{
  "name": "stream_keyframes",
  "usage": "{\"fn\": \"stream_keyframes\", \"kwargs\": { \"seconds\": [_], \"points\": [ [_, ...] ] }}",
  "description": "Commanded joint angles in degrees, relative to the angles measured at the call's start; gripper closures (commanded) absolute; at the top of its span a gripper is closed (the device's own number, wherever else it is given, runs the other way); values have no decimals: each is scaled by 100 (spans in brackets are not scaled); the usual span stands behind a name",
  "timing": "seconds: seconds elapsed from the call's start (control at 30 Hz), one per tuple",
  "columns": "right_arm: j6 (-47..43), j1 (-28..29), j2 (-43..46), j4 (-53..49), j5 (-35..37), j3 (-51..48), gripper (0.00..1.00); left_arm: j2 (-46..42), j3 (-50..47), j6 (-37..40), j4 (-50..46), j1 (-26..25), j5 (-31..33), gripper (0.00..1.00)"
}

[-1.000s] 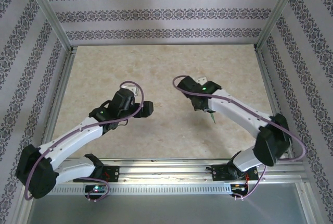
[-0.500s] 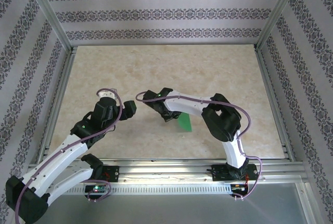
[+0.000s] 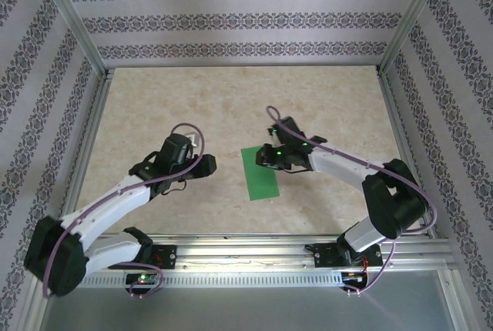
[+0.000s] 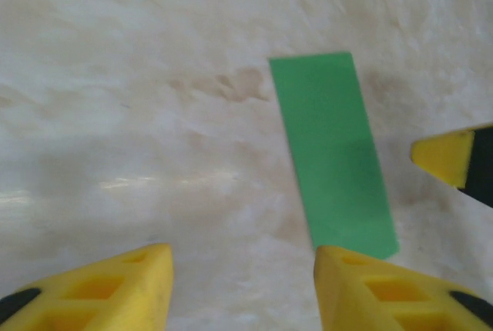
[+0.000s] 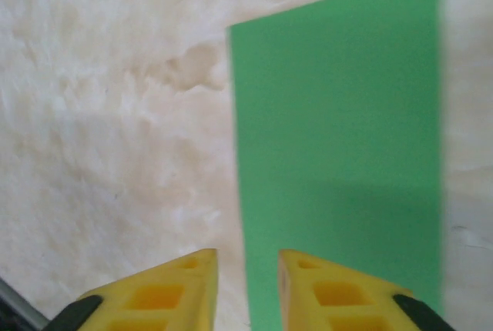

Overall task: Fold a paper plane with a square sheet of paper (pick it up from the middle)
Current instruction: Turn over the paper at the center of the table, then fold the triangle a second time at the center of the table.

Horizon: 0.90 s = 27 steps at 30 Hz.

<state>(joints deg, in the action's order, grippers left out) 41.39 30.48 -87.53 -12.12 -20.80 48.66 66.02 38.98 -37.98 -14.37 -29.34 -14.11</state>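
My left gripper (image 4: 243, 289) is about half open and holds nothing. Its two yellow fingers (image 4: 108, 292) stand apart over the bare table (image 3: 154, 100).

My right gripper (image 5: 246, 289) is open just a little, with a thin gap between its fingers. It has nothing in its grip either. One of its fingers is over the green paper (image 4: 335, 154) and the other is over the table. One long edge of the paper runs under the gap. I cannot tell if the finger touches the paper.

The green paper lies flat on the table between my two grippers. It is a long, thin strip with straight ends, not a square. From my left gripper it is ahead and a bit to the right, and its closest corner is just past my right-hand finger. The tip of my right gripper shows just beside the paper's other long edge.

From above, the long way of the strip runs from near me to away from me. The far end leans a bit to my left, and the near end leans to my right. My right gripper is by the far half of the strip.

Past the paper the table goes on to the patterned wall (image 3: 231, 19).
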Motion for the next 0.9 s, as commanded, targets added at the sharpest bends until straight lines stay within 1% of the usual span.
{"fn": "stream_keyframes", "kwargs": {
  "seconds": [0.0, 0.07, 0.13, 0.3, 0.37, 0.53, 0.73, 0.87],
  "points": [
    [391, -495, 65, 1195, -1285, -724, 87, 732, 364, -176, 704, 61, -1313, 57],
    [390, -763, 56, 1315, -1513, -922, 91, 1213, 499, -326, 862, 49, -1691, 61],
    [313, -938, -14, 1317, -1662, -996, 93, 1590, 617, -467, 1055, 26, -1909, 65],
    [282, -1066, -342, 1488, -1818, -1121, 94, 2166, 710, -838, 1475, -13, -1978, 65],
    [322, -1078, -540, 1606, -1899, -1152, 96, 2377, 763, -950, 1602, -27, -2056, 65],
    [331, -1115, -813, 1528, -1546, -1317, 96, 2820, 932, -1124, 1766, -92, -2245, 64],
    [731, -1132, -1060, 1995, -1418, -1778, 96, 3247, 1066, -1332, 1938, -236, -2290, 60],
    [1120, -1121, -1015, 2409, -1364, -2089, 97, 3475, 1179, -1386, 1908, -280, -2289, 59]
  ]
}}
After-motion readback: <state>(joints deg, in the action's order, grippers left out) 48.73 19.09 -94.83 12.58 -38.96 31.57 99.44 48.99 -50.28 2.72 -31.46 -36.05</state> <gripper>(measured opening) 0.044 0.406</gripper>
